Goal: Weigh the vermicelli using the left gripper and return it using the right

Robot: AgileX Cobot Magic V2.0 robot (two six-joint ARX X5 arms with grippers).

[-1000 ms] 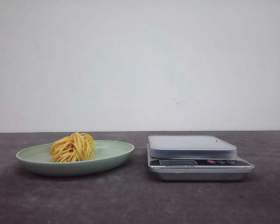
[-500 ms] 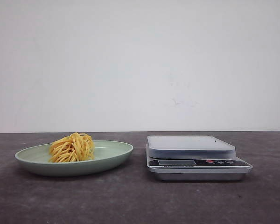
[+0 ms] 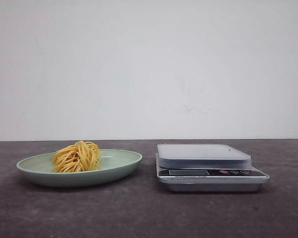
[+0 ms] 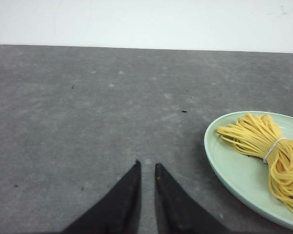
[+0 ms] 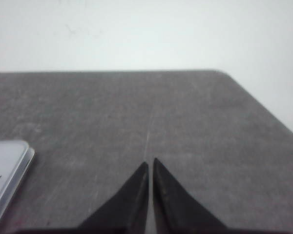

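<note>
Both grippers, left gripper (image 4: 147, 168) and right (image 5: 150, 165), nearly closed, empty.

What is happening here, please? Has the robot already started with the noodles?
Nothing is being handled yet. The vermicelli lies as a bundled nest on the pale green plate, and the kitchen scale to its right has nothing on its platform. The left claw hangs over the dark table beside the plate, fingers nearly together and holding nothing. The right claw is likewise nearly closed and holds nothing, near the scale's edge.
</note>
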